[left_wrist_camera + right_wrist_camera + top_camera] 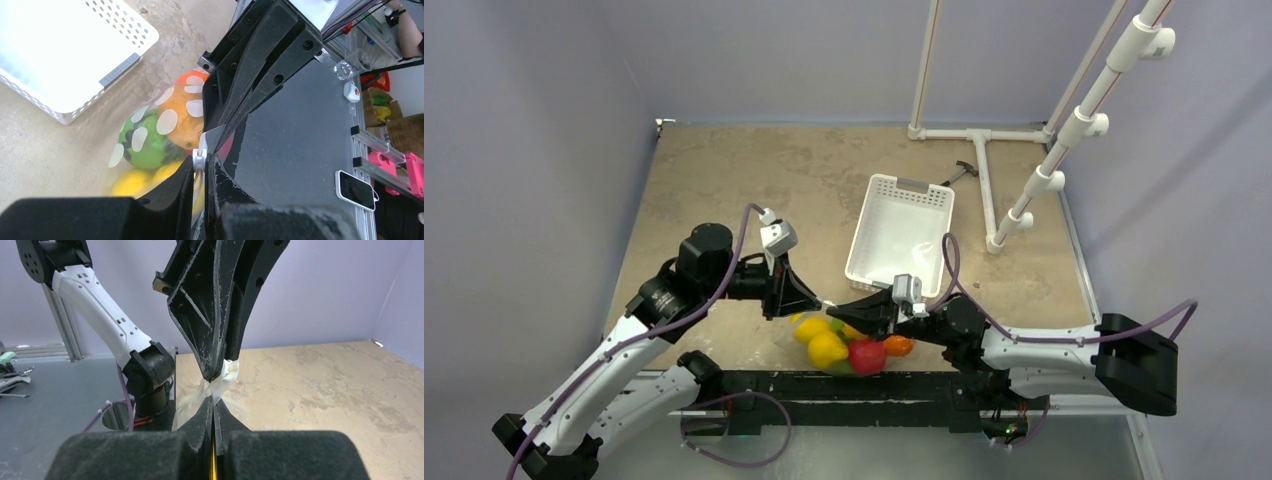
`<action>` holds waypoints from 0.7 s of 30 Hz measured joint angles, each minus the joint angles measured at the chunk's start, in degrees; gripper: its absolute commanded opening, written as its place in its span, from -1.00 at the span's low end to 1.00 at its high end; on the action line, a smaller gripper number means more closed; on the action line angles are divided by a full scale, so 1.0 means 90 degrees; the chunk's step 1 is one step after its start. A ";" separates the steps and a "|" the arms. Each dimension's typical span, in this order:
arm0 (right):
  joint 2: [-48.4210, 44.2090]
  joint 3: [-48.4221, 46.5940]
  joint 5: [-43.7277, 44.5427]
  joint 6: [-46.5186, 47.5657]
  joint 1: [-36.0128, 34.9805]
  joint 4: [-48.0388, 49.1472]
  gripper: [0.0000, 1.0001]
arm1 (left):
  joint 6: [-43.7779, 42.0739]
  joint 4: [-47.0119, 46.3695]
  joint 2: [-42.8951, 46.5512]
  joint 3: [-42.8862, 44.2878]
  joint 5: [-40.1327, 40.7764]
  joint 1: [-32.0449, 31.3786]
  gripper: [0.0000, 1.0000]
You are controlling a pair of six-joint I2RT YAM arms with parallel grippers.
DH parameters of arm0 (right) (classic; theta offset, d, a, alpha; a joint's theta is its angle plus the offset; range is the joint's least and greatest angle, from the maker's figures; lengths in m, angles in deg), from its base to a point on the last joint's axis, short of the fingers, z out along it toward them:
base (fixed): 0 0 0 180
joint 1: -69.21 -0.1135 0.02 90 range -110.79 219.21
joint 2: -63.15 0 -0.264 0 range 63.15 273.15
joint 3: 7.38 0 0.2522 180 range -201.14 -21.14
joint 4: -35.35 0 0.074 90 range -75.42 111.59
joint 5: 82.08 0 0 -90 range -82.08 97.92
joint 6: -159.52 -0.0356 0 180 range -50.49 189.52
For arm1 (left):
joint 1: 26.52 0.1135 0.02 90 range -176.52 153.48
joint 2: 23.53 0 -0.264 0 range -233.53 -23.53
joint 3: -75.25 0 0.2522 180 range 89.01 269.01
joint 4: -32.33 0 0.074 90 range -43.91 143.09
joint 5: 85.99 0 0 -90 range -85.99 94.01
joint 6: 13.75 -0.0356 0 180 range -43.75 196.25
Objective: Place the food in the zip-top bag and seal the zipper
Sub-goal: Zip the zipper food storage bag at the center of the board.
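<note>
At the near edge of the tan mottled table top [754, 190], between the two arm bases: the crinkly clear plastic zip-top bag [789, 334] lies with the small plastic toy fruits [827, 348] inside it. Yellow, red, orange and green pieces show, every one in view seen through the film. The white slotted plastic basket [860, 235] stands just beyond, apart from the bag. The left gripper [200, 167] is closed, its fingers pinching the bag's mouth at the thin pale zipper strip [200, 158], where a small white tab shows. The right gripper [214, 409], facing it tip to tip, is likewise closed on the bunched clear film of the same edge. Judged progress: the filling step appears complete; the sealing step is in hand. How much of the zipper is pressed shut cannot be told, since both sets of fingers hide the strip. Remaining, by this reading: running the closure along the full mouth and releasing the bag
</note>
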State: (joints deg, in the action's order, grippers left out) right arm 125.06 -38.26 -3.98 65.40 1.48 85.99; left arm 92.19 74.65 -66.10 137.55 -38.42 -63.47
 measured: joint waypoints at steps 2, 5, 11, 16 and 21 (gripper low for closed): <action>0.0000 -0.0005 -0.0002 0.0002 0.0000 -0.0066 -0.57 | 0.0005 0.0002 0.0044 -0.0032 0.0046 0.0000 -1.00; -0.0005 -0.0182 -0.0039 0.0061 0.0005 -0.0425 -0.01 | 0.0010 0.0034 0.0097 -0.0087 0.0129 0.0007 -1.00; -0.0022 -0.0765 -0.0206 0.0291 0.0005 -0.1200 0.24 | 0.0053 -0.0039 0.0189 -0.0199 0.0121 0.0007 -1.00; 0.0255 -0.1370 -0.0357 0.0529 0.0002 -0.2030 0.25 | 0.0102 -0.0083 0.0197 -0.0240 0.0075 0.0007 -1.00; 0.0639 -0.1800 -0.0362 0.0716 0.0005 -0.2907 0.26 | 0.0107 -0.0078 0.0270 -0.0240 0.0063 0.0007 -1.00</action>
State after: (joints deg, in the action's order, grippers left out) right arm 130.80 -54.46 -7.23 71.84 1.53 59.82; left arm 93.15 73.95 -63.68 135.38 -37.86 -63.40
